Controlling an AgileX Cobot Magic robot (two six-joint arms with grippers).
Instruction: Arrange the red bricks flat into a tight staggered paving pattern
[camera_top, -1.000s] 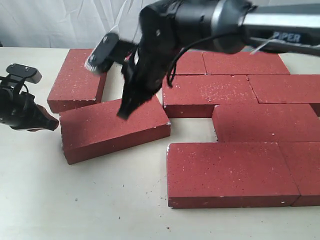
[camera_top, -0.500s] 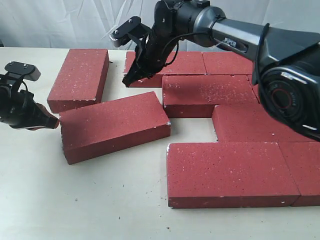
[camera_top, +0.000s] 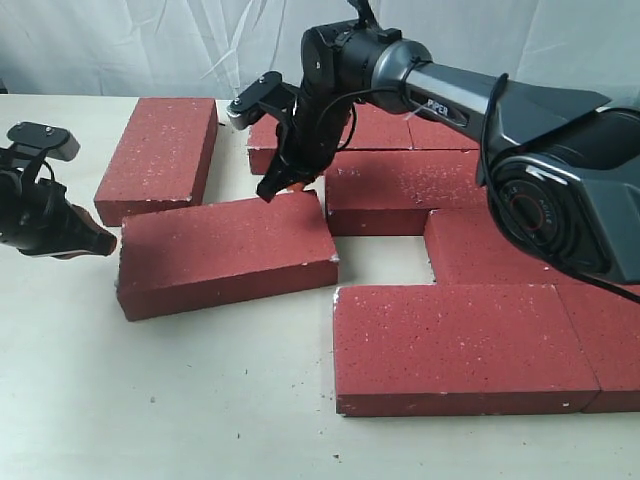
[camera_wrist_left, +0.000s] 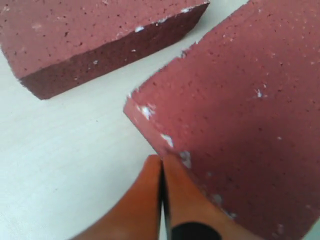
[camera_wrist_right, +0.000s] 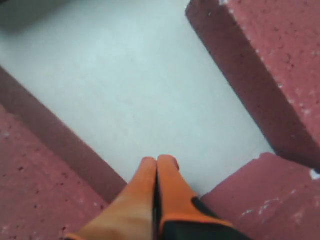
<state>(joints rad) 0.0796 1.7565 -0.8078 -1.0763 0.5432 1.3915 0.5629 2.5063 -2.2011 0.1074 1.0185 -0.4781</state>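
- The red bricks (camera_top: 460, 345) are all laid flat on the desk (camera_top: 200, 400); most are packed in staggered rows on the right half of the exterior view, with joints offset from row to row.
- One loose brick (camera_top: 225, 255) is set at 9 o'clock of that group, turned slightly askew, with its right end near the rows but not closed up against them.
- A patch of desk is left showing between this loose brick, the second-row brick (camera_top: 420, 185) at its 1 o'clock and the third-row brick (camera_top: 520, 245) at its 3 o'clock.
- Another separate brick (camera_top: 160, 155) is placed at 11 o'clock of the loose one, angled lengthwise away from the camera, with a narrow gap between the two.
- The right jaws are seen closed and empty, their orange fingertips (camera_wrist_right: 145, 185) pressed together; they are brought down at the far right corner of the loose brick, at its 1 o'clock, and whether it is touched cannot be told.
- The right arm (camera_top: 440, 85) is stretched in from 3 o'clock across the back rows.
- The left jaws are likewise shut on nothing, orange fingers (camera_wrist_left: 142, 200) together, and are set against the chipped left end of the loose brick at its 9 o'clock.
- The left arm (camera_top: 30, 215) is seen at the left edge.
- Dark crumbs (camera_top: 300, 384) are scattered on the desk at 6 o'clock.
- A white cloth (camera_top: 120, 45) is hung behind, at 12 o'clock.
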